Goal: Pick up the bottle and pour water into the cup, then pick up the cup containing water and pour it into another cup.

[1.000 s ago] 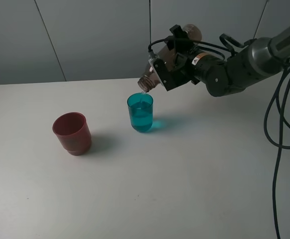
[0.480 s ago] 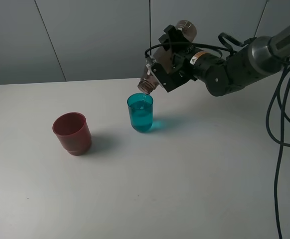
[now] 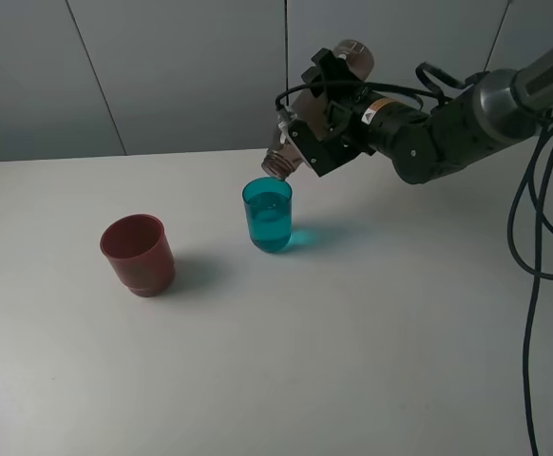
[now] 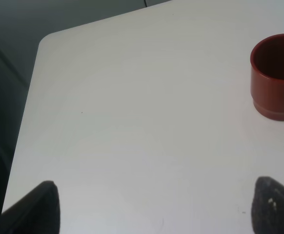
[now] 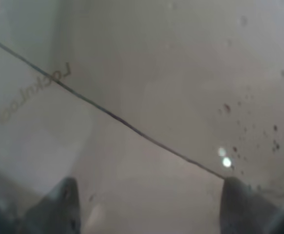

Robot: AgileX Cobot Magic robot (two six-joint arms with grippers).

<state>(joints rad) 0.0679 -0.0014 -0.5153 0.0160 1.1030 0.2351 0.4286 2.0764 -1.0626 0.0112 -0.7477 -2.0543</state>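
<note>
My right gripper [image 3: 326, 119] is shut on the smoky grey-brown bottle [image 3: 294, 142] and holds it tilted, neck down to the left, its mouth just above the teal cup [image 3: 268, 216]. The teal cup stands upright mid-table with water in it. The dark red cup [image 3: 139, 253] stands upright to its left, and shows at the edge of the left wrist view [image 4: 275, 75]. In the right wrist view the bottle [image 5: 142, 107] fills the frame as a blurred grey surface. My left gripper [image 4: 152, 207] is open over bare table, only its fingertips [image 4: 42, 202] showing; it is outside the high view.
The white table [image 3: 352, 332] has a rounded far-left corner [image 4: 47, 39]. A grey panelled wall stands behind it. Black cables [image 3: 533, 247] hang down at the right beside the right arm.
The bottle's neck has dipped a little closer to the teal cup since a second ago, and the thin stream of water no longer shows. The cups have not moved.
</note>
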